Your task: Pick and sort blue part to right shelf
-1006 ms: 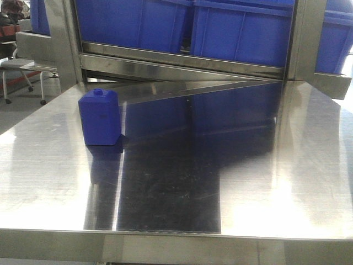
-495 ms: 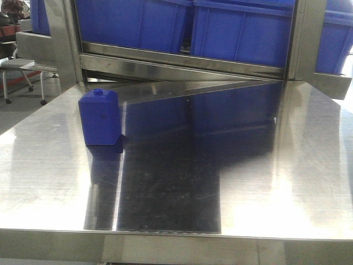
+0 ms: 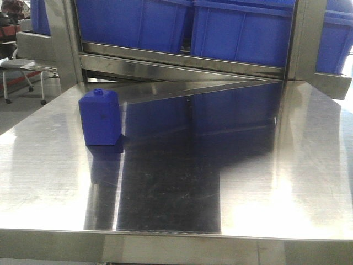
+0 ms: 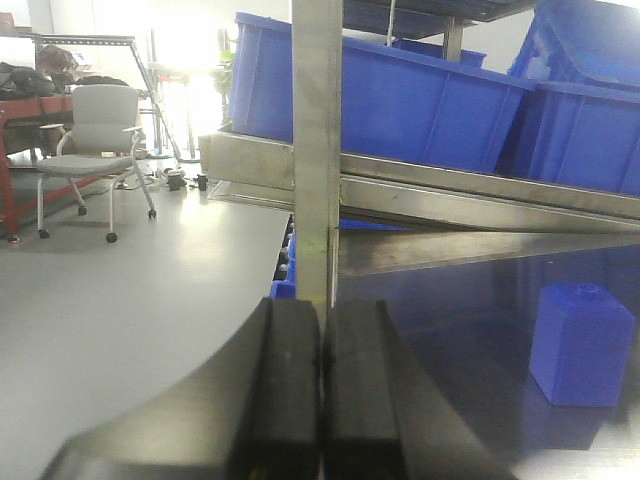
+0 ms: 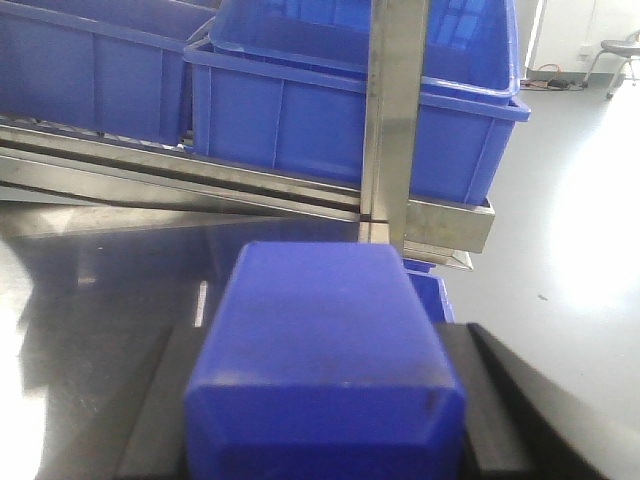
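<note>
One blue part point(image 3: 100, 118) stands upright on the shiny steel table point(image 3: 287, 182), at its left side; in the left wrist view this blue part point(image 4: 582, 343) sits to the right of and beyond my left gripper point(image 4: 322, 325), which is shut with nothing between its black fingers. My right gripper point(image 5: 326, 345) is shut on a second blue part point(image 5: 320, 290) that fills the space between its fingers. The right shelf point(image 5: 395, 120) with its steel post and rails rises just ahead of it. Neither gripper appears in the front view.
Large blue bins point(image 3: 242, 33) sit on the shelf's tilted rails point(image 3: 182, 69) behind the table. A steel post point(image 4: 318, 150) stands straight ahead of the left gripper. An office chair point(image 4: 95, 135) is on the floor at the left. The table's front edge point(image 3: 176, 237) is close.
</note>
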### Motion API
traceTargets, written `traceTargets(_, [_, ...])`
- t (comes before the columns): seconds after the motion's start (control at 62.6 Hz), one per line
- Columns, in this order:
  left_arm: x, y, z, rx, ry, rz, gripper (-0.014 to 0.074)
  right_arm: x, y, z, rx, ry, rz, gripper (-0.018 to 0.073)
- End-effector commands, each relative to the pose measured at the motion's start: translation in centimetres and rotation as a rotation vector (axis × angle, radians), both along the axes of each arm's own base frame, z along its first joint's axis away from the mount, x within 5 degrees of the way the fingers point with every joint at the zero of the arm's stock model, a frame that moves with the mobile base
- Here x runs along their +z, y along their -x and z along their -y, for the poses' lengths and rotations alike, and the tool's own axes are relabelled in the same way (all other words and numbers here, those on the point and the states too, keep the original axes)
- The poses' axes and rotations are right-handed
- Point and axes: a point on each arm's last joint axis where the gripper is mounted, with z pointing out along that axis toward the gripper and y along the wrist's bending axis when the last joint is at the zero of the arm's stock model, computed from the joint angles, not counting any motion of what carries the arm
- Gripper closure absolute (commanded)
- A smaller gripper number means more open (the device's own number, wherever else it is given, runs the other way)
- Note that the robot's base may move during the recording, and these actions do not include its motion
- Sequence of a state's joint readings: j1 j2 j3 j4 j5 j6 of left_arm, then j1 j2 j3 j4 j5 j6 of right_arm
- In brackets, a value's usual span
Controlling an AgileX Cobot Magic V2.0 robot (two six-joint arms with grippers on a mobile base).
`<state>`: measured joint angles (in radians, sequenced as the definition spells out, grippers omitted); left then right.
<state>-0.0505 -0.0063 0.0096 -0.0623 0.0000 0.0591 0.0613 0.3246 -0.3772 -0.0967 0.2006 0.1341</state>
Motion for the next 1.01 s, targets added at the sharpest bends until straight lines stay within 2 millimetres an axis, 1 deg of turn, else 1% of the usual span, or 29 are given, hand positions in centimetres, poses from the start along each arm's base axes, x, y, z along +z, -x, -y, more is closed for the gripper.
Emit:
traceTargets(0.0, [0.2,0.2,0.0,-0.003,0.013,0.084,0.0473,1.8,0.1,0.0,0.001,0.016,0.122,0.0186])
traceTargets(0.272, [0.2,0.2,0.0,-0.008,0.016,0.082,0.0473,1.8,0.1,0.0,0.001,0.016,0.122,0.0186])
traceTargets(0.351, [0.6,0.1,0.1,-0.019,0.034,0.075,0.0473,1.8,0.1,0.0,0.001,0.016,0.121,0.0186])
traceTargets(0.431, [2.0,0.2,0.2,-0.038,0.045,0.052,0.0473,1.8,0.1,0.0,0.001,0.016,0.121,0.0186])
traceTargets(0.591, [5.0,0.1,0.6,-0.109,0.178,-0.079,0.0473,1.8,0.1,0.0,0.001,0.016,0.122,0.0186])
traceTargets(0.687, [6.5,-0.5,0.9,-0.139,0.223,-0.144,0.0473,1.8,0.1,0.0,0.001,0.016,0.122,0.0186])
traceTargets(0.767, [7.6,-1.5,1.3,-0.163,0.217,-0.178,0.0473,1.8,0.1,0.0,0.001,0.016,0.122,0.0186])
traceTargets(0.91, [8.3,-3.5,2.1,-0.193,0.196,-0.273,0.0469,1.8,0.1,0.0,0.001,0.016,0.122,0.0186])
traceTargets(0.99, [8.5,-4.9,2.7,-0.211,0.180,-0.341,0.0423,1.8,0.1,0.0,0.001,0.016,0.122,0.0186])
